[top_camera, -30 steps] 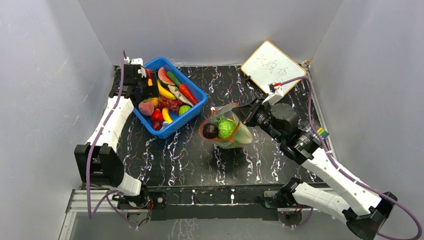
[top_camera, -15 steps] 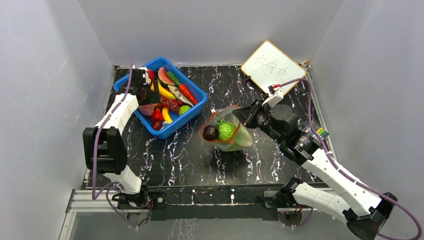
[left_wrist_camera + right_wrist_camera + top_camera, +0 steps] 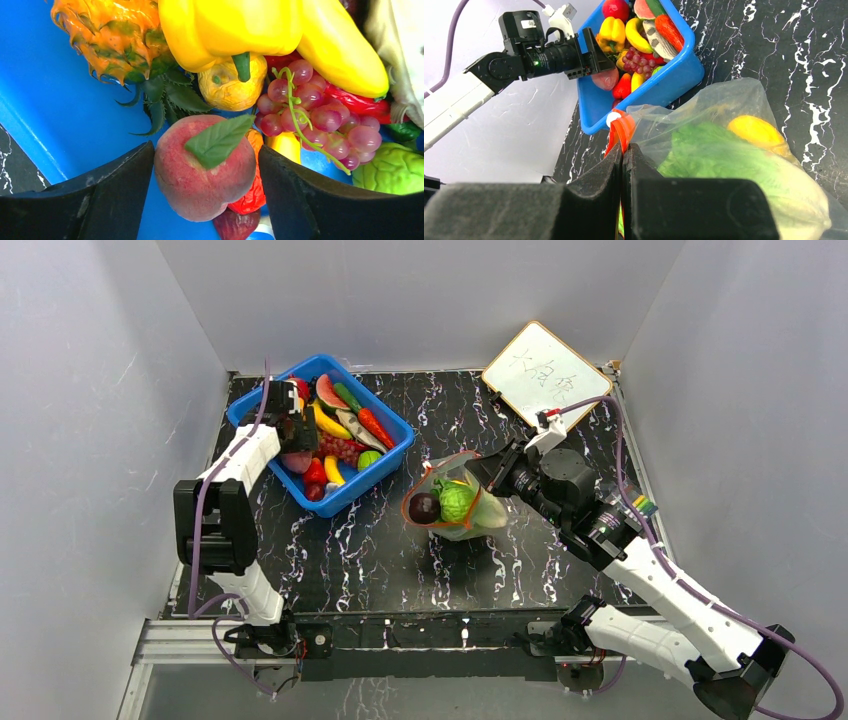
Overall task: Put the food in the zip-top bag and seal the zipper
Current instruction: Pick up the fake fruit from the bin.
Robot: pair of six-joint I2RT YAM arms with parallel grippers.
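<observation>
Left hand (image 3: 205,167) spread inside the bin (image 3: 60,115), 1 finger each side of a peach (image 3: 200,187). Beside the bin, right hand (image 3: 622,155) pinches the zipper (image 3: 620,131) of the bag (image 3: 724,100).

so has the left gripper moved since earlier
Yes, the left gripper has lowered into the blue bin, near its left edge.

Bright, even light from above; shadows are soft. Glossy food (image 3: 235,25) carries mild glare. Near fingers (image 3: 704,210) look dark and blurred.
</observation>
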